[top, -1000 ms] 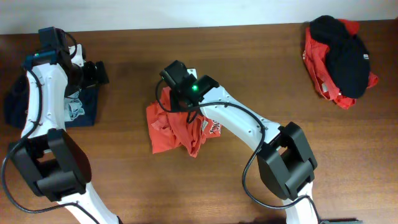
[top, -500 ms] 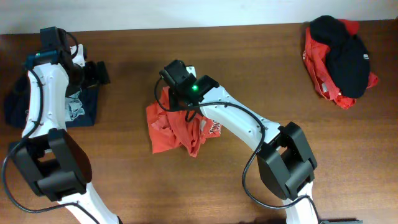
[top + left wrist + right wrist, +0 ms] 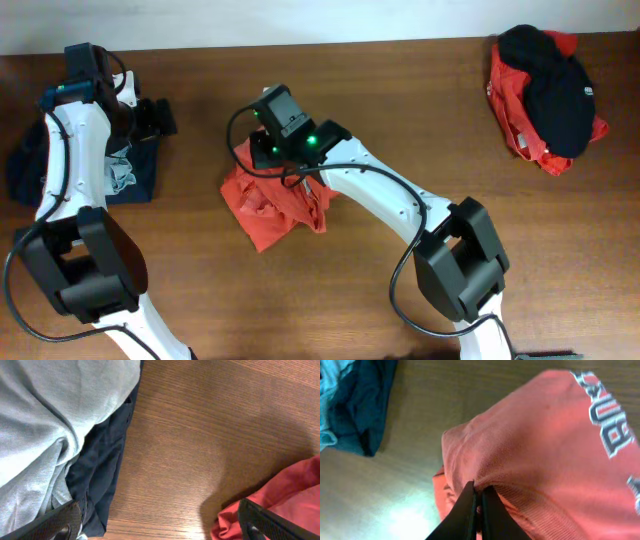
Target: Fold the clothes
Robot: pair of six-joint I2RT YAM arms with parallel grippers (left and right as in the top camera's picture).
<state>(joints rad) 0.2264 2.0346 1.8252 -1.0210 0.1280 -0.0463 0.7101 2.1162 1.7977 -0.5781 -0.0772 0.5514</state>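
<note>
Orange-red T-shirt (image 3: 270, 215) lies bunched, its long axis roughly left-right.

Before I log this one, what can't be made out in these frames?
- Overhead: the right claw pinching the orange-red T-shirt is hidden under its own wrist.
- Right wrist: the shirt's lettering is cut off by the right edge.
- Overhead: the left arm covers much of the navy garment; the black garment covers the red one.
</note>
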